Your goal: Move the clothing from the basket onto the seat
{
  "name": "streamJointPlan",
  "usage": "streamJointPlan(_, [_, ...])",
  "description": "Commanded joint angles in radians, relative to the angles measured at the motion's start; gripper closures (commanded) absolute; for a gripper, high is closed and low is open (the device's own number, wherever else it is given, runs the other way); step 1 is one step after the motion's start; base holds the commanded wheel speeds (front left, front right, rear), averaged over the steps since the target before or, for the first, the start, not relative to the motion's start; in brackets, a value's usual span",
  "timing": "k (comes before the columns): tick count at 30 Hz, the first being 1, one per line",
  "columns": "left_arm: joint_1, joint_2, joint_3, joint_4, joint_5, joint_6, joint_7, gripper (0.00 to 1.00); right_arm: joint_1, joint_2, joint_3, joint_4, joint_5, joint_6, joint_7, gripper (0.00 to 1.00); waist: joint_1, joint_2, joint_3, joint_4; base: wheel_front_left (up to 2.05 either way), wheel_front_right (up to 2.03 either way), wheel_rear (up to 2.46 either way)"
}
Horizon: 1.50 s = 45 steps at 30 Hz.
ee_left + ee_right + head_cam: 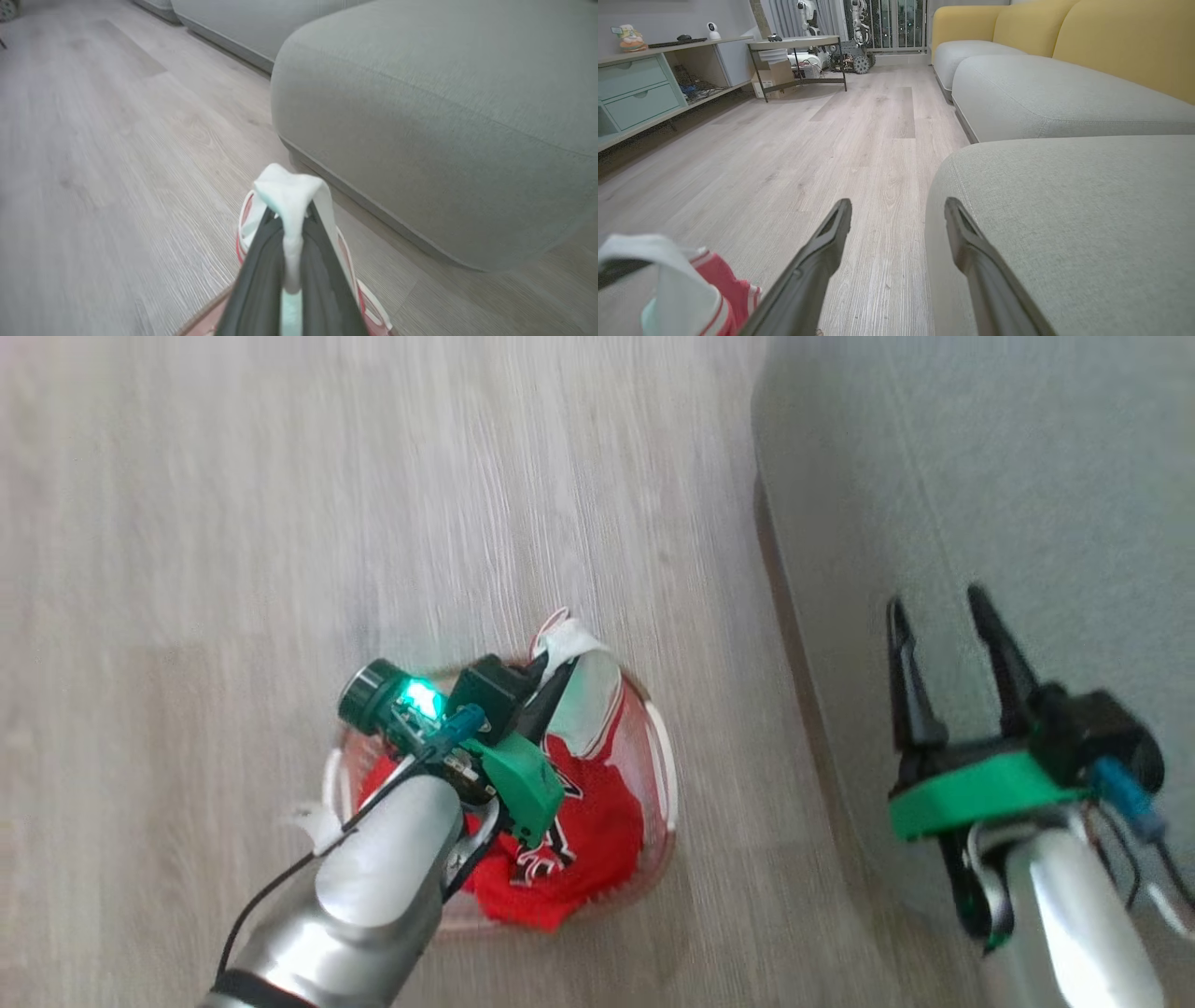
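Your left fingers (pixel 261 275) clamp a white edge of the clothing (pixel 602 821) above the basket (pixel 665 756); your right fingers (pixel 1001 649) stand wide apart at the seat (pixel 980 476) edge.

Red clothing (pixel 597 812) with white trim, pale basket (pixel 665 747), grey-green seat (pixel 980 476), light wood-grain floor (pixel 280 523).

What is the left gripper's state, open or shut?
Shut on the clothing: the left gripper has its two fingers pressed together on white fabric, above the basket.

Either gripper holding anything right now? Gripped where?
The left gripper is shut on the clothing, pinching a bunched white edge. The right gripper is open and empty.
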Motion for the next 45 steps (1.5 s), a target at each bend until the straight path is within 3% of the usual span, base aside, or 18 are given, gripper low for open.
streamJointPlan(1, [-0.012, 0.030, 0.043, -0.059, 0.015, 0.002, -0.013, 1.00, 0.032, -0.007, 0.025, -0.015, -0.007, 0.000, -0.006, 0.00, 0.0000, -0.0001, -0.153, 0.032, 0.00, 0.00, 0.00])
streamJointPlan(12, [-0.041, 0.080, 0.075, -0.134, 0.010, -0.014, -0.009, 1.00, 0.125, -0.007, 0.054, 0.029, -0.007, 0.000, -0.006, 0.00, 0.0000, -0.0001, -0.324, 0.053, 0.00, 0.00, 0.00])
streamJointPlan(21, [-0.163, 0.064, 0.077, -0.191, -0.001, -0.028, 0.046, 1.00, 0.120, -0.007, 0.129, 0.058, 0.000, 0.000, -0.006, 0.00, 0.0000, -0.0001, -0.381, 0.071, 0.00, 0.00, 0.00])
streamJointPlan(34, [-0.277, 0.032, 0.067, -0.197, -0.012, -0.030, 0.111, 1.00, -0.006, -0.007, 0.384, 0.166, 0.041, 0.000, -0.006, 0.00, 0.0000, -0.0001, -0.413, 0.078, 0.00, 0.00, 0.00])
streamJointPlan(45, [-0.302, -0.005, 0.029, -0.233, -0.045, -0.040, 0.141, 1.00, -0.177, -0.007, 0.454, 0.357, 0.045, 0.000, -0.006, 0.00, 0.0000, -0.0001, -0.423, 0.132, 0.00, 0.00, 0.00])
